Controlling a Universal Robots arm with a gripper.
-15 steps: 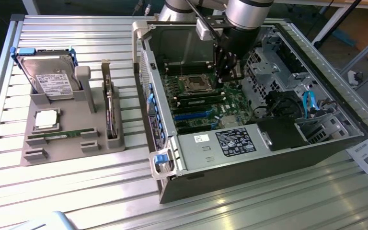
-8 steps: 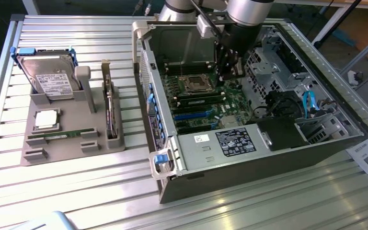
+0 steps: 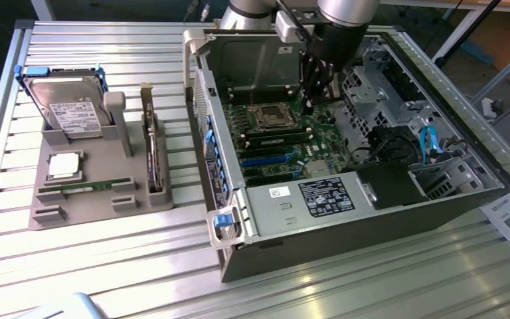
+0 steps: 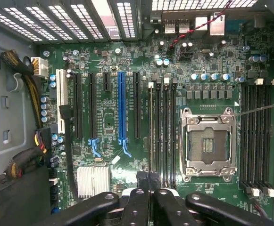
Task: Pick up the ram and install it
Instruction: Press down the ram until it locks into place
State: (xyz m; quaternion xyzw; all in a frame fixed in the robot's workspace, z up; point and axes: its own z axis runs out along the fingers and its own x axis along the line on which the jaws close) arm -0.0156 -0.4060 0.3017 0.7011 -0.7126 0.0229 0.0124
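Tool point(image 4: 152, 181) shut, above motherboard point(image 4: 127, 117)

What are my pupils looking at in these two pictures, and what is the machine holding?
A robot arm with a two-fingered gripper reaches into an open computer case lying on a slatted table. One picture comes from a camera off the arm. The other comes from a camera on its wrist, looking at the motherboard. On the exterior view's left, a grey tray holds a hard drive, a processor chip, a green ram and a dark card. The gripper is shut, over the slots beside the socket. Whether it pinches anything I cannot tell.
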